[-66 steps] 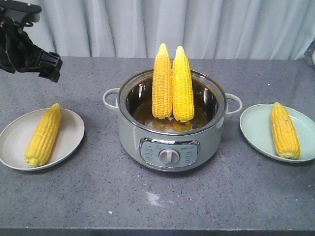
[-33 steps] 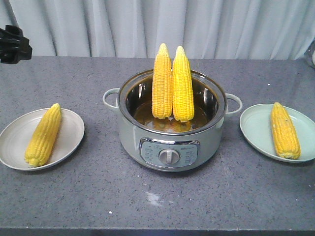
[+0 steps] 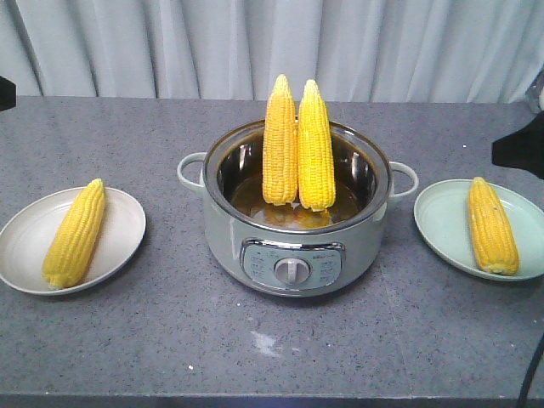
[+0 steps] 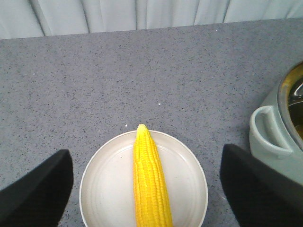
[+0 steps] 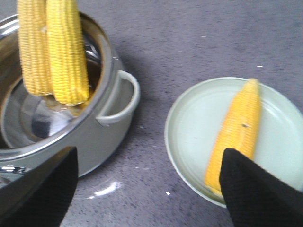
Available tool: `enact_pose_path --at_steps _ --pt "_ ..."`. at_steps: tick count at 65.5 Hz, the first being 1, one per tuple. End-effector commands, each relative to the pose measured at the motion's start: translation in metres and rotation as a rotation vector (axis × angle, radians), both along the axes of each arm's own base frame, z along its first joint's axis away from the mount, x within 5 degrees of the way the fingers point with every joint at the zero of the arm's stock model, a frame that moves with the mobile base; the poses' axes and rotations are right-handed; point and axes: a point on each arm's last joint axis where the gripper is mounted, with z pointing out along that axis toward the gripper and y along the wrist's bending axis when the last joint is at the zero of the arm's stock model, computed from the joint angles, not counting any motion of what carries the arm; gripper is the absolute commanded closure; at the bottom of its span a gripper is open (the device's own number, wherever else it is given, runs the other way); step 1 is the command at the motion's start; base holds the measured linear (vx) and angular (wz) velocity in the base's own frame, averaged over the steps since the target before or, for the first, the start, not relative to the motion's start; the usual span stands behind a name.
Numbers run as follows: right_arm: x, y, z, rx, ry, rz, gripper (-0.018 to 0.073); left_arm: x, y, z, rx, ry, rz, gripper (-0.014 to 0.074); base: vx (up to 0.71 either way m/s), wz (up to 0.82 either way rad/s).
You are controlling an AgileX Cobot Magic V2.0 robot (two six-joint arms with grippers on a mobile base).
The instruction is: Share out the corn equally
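1. Right arm (image 3: 518, 151) has entered at the desk's (image 3: 272, 357) right edge; curtain (image 3: 212, 42) behind.
2. Two corn (image 3: 280, 140) stand in the pot (image 3: 293, 255); left plate (image 3: 123, 223) and right plate (image 3: 442, 223) hold one each.
3. Wrist views: left fingers (image 4: 38, 189) and right fingers (image 5: 42, 189) spread, empty.

Grey speckled table (image 3: 127, 348). Three items directly on it, in a row. Pot (image 3: 293, 246) at centre: round, steel rim, two side handles, dial panel facing front. Left plate (image 3: 119, 223) off-white, apart from pot's left handle. Right plate (image 3: 442, 223) pale green, near pot's right handle, not touching. White smudge (image 3: 264, 342) on table, just in front of pot.
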Motion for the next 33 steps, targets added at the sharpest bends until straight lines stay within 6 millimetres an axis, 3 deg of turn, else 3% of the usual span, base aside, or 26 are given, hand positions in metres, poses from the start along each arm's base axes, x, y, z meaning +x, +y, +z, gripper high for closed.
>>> enact_pose_path --at_steps 1,22,33 --pt "0.018 0.012 0.014 0.024 -0.089 0.062 -0.0034 -0.004 0.000 0.017 -0.024 -0.114 0.001 0.0004 0.00 0.00" --pt "0.107 0.086 0.013 -0.011 -0.092 0.256 -0.0034 -0.004 0.000 0.017 -0.024 -0.109 0.001 0.0004 0.00 0.00" --pt "0.141 0.115 0.009 -0.028 -0.096 0.305 -0.0034 -0.005 0.000 0.016 -0.023 -0.100 0.002 0.0004 0.00 0.00"
